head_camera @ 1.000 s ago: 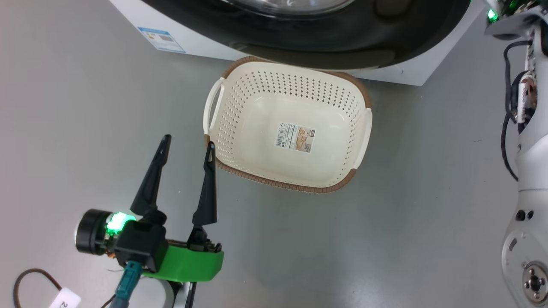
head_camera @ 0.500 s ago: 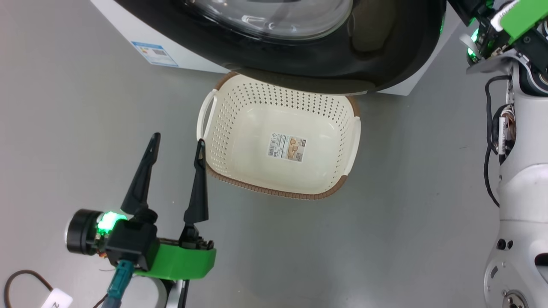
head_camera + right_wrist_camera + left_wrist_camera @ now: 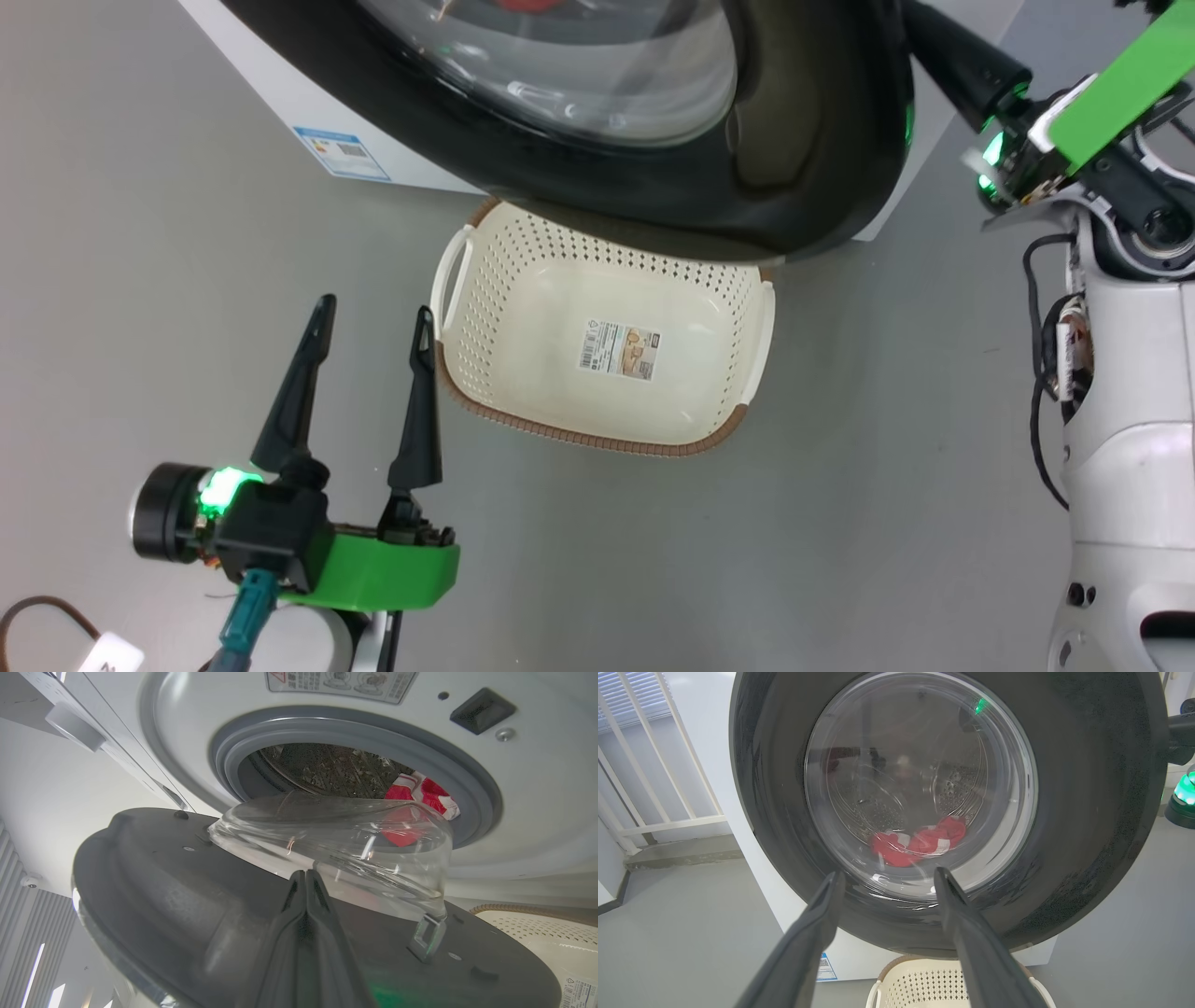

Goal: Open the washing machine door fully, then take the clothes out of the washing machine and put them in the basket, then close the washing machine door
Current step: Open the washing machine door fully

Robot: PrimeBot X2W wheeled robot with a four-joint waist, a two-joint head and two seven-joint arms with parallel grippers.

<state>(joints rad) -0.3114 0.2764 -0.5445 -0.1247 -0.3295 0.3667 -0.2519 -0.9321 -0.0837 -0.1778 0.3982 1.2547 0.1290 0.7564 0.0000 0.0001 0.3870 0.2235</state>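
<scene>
Nearest you, the left claw [image 3: 375, 308] hangs over the floor [image 3: 168, 261] just beside the near-left corner of the basket [image 3: 579, 434], its two fingers spread wide and holding nothing. It looks parked there, clear of the door's swing yet aimed at the glass, ready for the reach into the drum. The basket sits empty on the floor, close against the machine's front, so that each garment has only a short way to travel. Above its far rim stands the washing machine door [image 3: 803, 168], partly open, with its black rim overhanging that end of the basket. By this reading, the step in hand is the first one, and the door must swing wider before the basket is free from above. The right claw [image 3: 306, 875] is closed tight with nothing between its fingers. They lie along the door's inner face below the glass bowl [image 3: 336, 830], and seem pressed to it. Closed fingers serve as one stiff lever for pushing the door outward. Beyond the door, the washing machine [image 3: 537, 774] shows its grey seal [image 3: 467, 784] and steel drum [image 3: 327, 765]. The clothes [image 3: 423, 791], red with white trim, lie low in the drum near the seal, not yet touched.
</scene>
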